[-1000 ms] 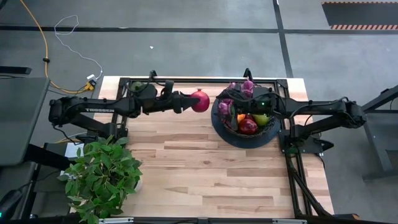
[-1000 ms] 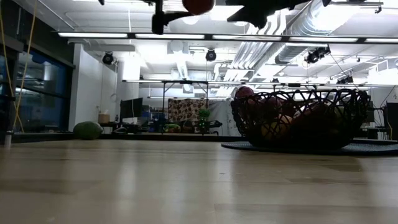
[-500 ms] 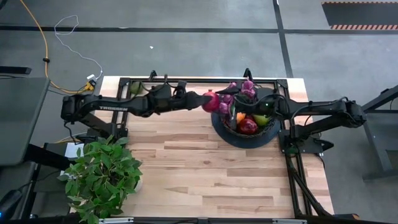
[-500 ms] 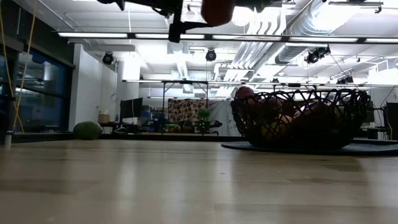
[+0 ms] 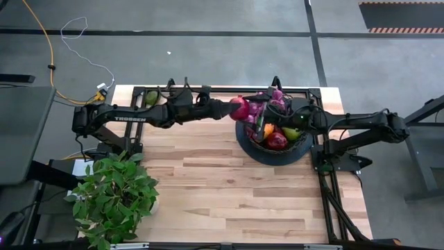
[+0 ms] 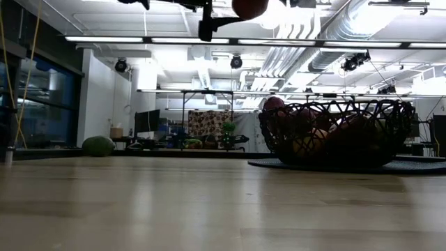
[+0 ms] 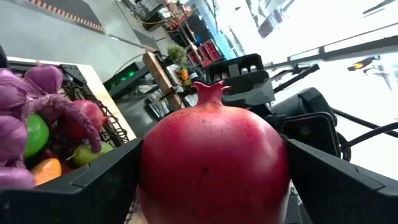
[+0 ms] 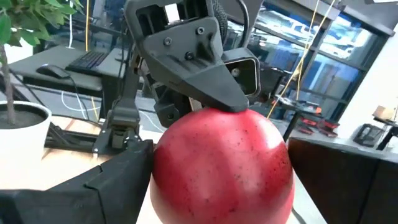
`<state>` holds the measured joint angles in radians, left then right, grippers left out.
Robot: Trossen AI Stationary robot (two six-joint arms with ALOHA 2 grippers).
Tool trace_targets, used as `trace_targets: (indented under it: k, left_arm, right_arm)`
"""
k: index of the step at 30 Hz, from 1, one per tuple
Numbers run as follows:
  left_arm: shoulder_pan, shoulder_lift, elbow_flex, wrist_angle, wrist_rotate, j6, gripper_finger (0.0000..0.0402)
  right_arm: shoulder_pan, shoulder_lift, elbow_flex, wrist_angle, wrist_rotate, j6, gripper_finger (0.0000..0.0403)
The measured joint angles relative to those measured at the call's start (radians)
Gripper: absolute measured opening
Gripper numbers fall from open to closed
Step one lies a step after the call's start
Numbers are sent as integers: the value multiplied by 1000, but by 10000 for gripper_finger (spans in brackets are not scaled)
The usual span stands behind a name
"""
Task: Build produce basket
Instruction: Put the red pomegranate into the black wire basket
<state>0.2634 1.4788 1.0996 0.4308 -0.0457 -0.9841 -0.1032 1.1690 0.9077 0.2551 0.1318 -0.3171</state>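
The left gripper [image 5: 232, 110] holds a red pomegranate [image 5: 239, 109] between its fingers, up in the air at the basket's [image 5: 272, 156] left rim. In the left wrist view the pomegranate [image 7: 213, 163] fills the gap between the two dark fingers [image 7: 81, 186], with its crown pointing away from the wrist. The right gripper [image 5: 262, 125] hovers over the basket with its jaws spread wide around the pomegranate. The basket sits at the table's [image 5: 208, 180] far right and holds purple onions [image 5: 276, 97], a red apple [image 5: 276, 141], a green pear [image 5: 291, 133] and an orange [image 5: 268, 129]. A potted plant [image 5: 114, 198] stands at the table's near left corner.
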Motion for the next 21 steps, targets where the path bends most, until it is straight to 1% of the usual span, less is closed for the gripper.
trace_targets:
  k: [5,8,12,16,21]
  left_arm:
    - [0,0,0,7,4,4,361]
    - [3,0,1,22,-8,22,361]
    - [28,-15,5,46,10,37,361]
    - [49,-33,5,51,47,139,361]
    - [71,-60,6,51,145,297,361]
  right_arm:
    - [1,1,-1,15,6,-6,342]
    - [0,2,-3,70,16,-9,342]
    - [-1,5,-4,150,19,22,342]
    - [-2,4,-5,195,28,180,342]
    - [-2,-13,-5,186,20,414,341]
